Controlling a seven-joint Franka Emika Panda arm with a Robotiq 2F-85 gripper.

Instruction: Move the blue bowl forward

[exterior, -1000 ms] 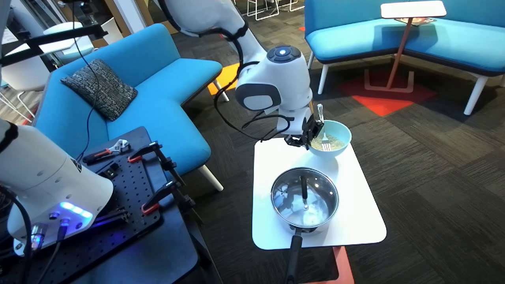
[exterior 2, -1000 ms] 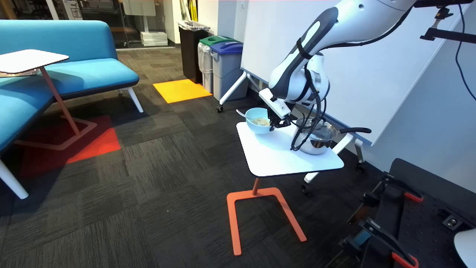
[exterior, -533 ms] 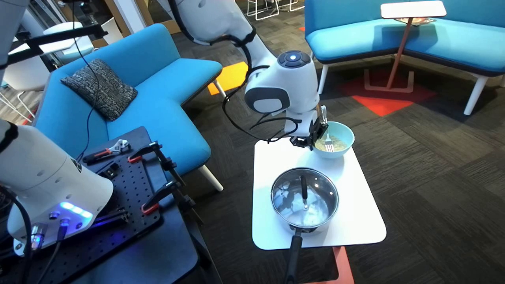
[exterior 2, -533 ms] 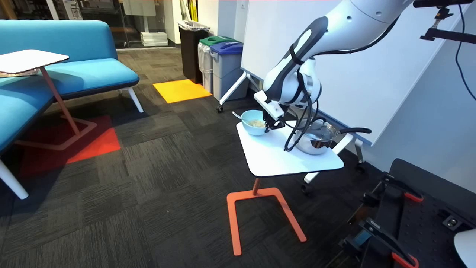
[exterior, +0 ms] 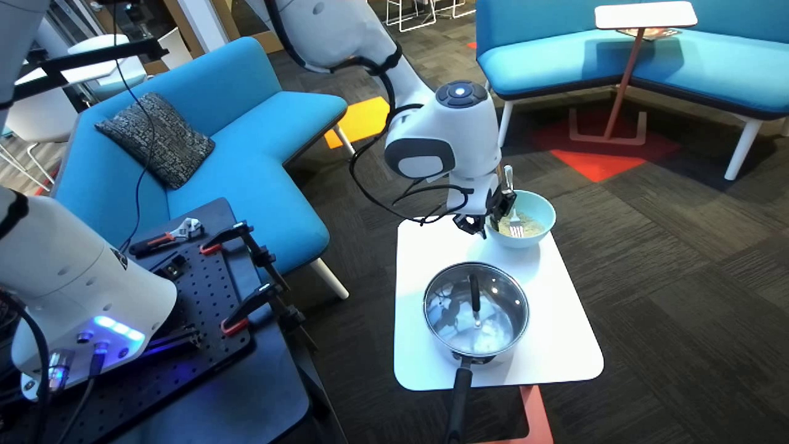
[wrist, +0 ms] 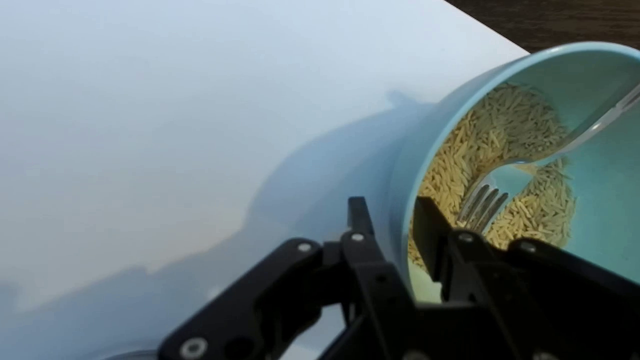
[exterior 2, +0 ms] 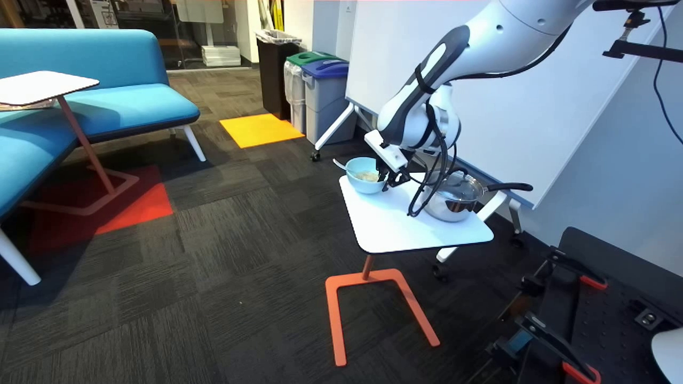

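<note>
pincer [wrist: 391, 212] astride rim of part-hidden bowl [wrist: 600, 195]

I can see a lidded pot [exterior: 456, 320] on the tabletop [exterior: 561, 348] near the claw [wrist: 392, 207]; well apart from it, a blue sofa [exterior: 259, 185] with a patterned cushion [exterior: 157, 140]; beyond the claw in an exterior view, a whiteboard [exterior 2: 523, 117] and bins [exterior 2: 328, 109].

In the wrist view, the right edge cuts off the blue bowl [wrist: 600, 185] and the end of the fork [wrist: 595, 127], while the gripper [wrist: 391, 215] hides the bowl's lower rim and some of the rice [wrist: 520, 120]. Dark cables [exterior 2: 435, 127] cover part of the pot [exterior 2: 451, 210] in an exterior view. In both exterior views, any contact between gripper and bowl is too small to tell.
</note>
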